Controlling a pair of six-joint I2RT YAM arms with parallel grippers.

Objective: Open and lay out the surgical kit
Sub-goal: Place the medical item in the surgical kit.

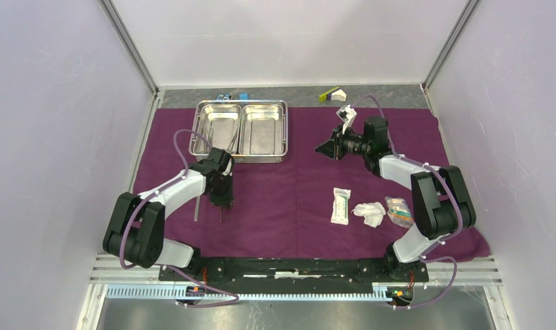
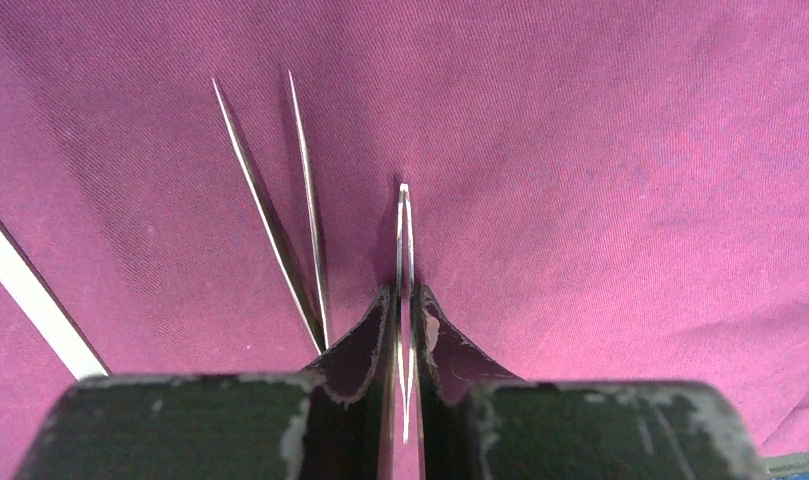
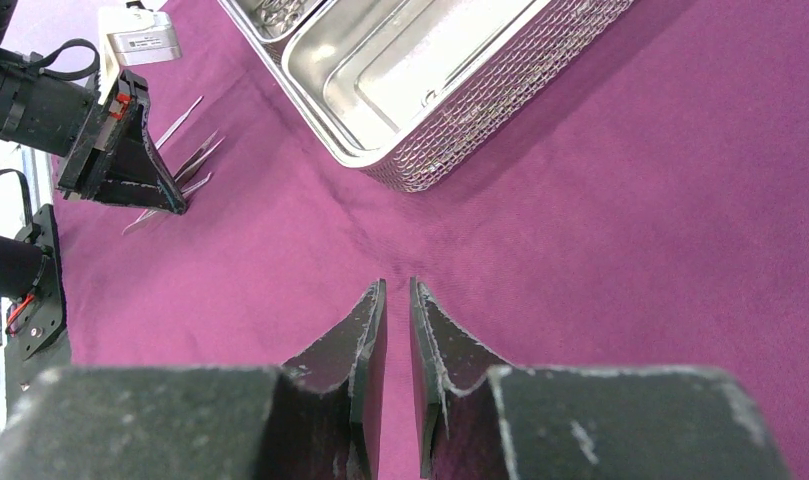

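Observation:
The dark purple cloth (image 1: 295, 185) lies spread over the table. The two-compartment steel tray (image 1: 286, 130) stands on it at the back left, its mesh wall (image 3: 460, 150) showing in the right wrist view. My left gripper (image 1: 221, 199) points down at the cloth in front of the tray and is shut on slim metal tweezers (image 2: 404, 240). A second pair of tweezers (image 2: 280, 210) lies on the cloth just beside them. My right gripper (image 3: 398, 290) hovers right of the tray, its jaws a narrow gap apart with nothing between them. White packet (image 1: 341, 205), white gauze (image 1: 370, 214) and small clear packet (image 1: 398, 210) lie front right.
A small blue block (image 1: 243, 96) and a yellow-green and white piece (image 1: 332, 94) sit behind the cloth by the back wall. A thin pale rod (image 1: 196, 206) lies left of my left gripper. Side walls close in on both sides.

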